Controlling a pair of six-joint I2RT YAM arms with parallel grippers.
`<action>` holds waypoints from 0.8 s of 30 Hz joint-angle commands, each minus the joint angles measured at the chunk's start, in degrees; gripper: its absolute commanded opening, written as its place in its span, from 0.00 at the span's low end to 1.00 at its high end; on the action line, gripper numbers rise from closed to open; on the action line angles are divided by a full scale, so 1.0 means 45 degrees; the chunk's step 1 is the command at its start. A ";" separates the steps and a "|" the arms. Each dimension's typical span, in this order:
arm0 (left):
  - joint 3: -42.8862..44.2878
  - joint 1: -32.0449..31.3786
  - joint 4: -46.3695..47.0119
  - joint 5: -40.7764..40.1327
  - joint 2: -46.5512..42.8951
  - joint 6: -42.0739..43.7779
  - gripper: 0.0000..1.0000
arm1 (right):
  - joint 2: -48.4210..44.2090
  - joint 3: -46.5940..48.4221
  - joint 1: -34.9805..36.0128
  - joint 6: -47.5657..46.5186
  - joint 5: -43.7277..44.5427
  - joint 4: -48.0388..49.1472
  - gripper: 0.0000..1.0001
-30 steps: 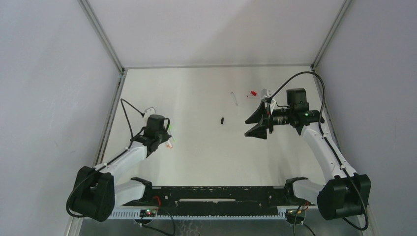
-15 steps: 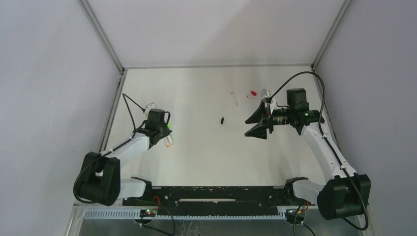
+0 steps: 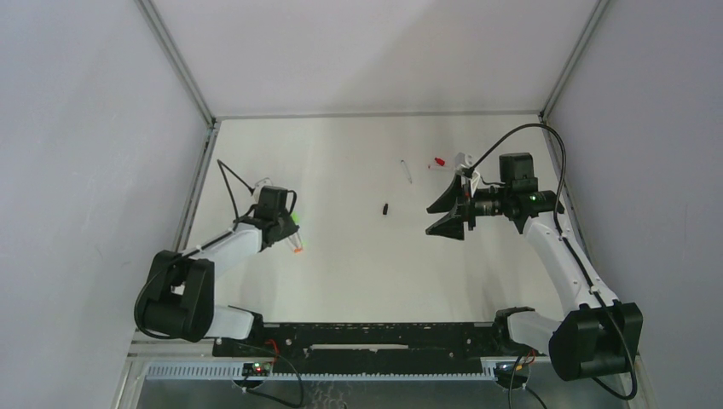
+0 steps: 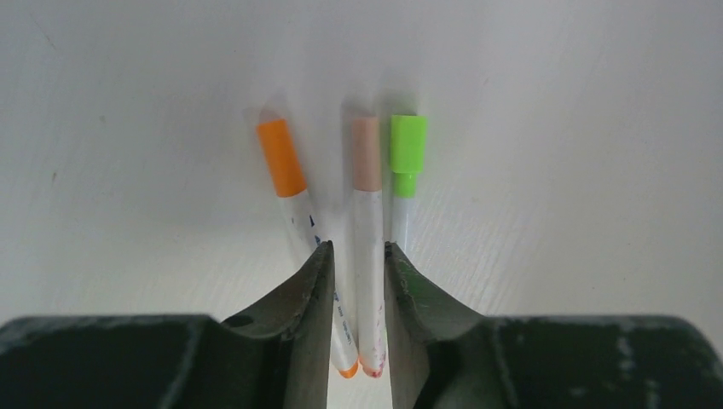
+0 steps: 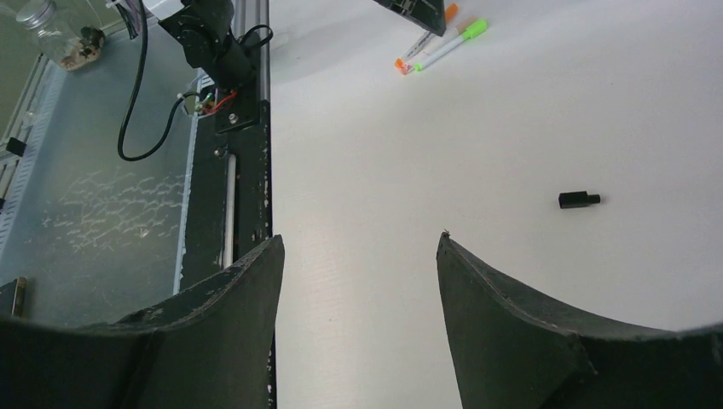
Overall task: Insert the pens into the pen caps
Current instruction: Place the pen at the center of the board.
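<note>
Straddling peach-capped pen (image 4: 367, 204), left gripper (image 4: 359, 249) slightly parted, orange pen (image 4: 282, 159), green pen (image 4: 407, 146) flanking, right gripper (image 5: 360, 239) gaping

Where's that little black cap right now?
Top view: the black cap lies alone near the middle of the table, just left of the right pincer.

The table (image 3: 341, 281) is plain white. At its left lie three white-barrelled pens: the orange-capped pen (image 4: 294, 192) has small dark blue print and an orange tail, the peach-capped pen (image 4: 368, 221) a reddish-orange tail, and the green-capped pen (image 4: 405, 170) a bright lime cap. The left gripper (image 4: 357, 249) and right gripper (image 5: 360, 241) are dull greenish black. Near the centre lies a black cap (image 3: 385, 208), and farther off a small red piece (image 3: 440, 160). The arms (image 3: 558, 256) are white with black joints.
</note>
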 commanded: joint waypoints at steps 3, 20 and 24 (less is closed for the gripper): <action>0.0533 0.0122 -0.0498 0.0150 -0.1220 0.0320 0.32 | -0.0249 -0.0001 -0.0211 -0.0178 -0.0189 0.0132 0.73; -0.1348 0.0120 0.7005 0.7964 -0.6199 -0.0671 0.61 | -0.0924 -0.0001 -0.2299 -0.0525 -0.0088 -0.0165 0.73; -0.1403 0.0122 0.9093 0.8945 -0.6137 -0.2057 0.63 | -0.0980 -0.0102 -0.2920 -0.0499 0.0385 -0.0045 0.73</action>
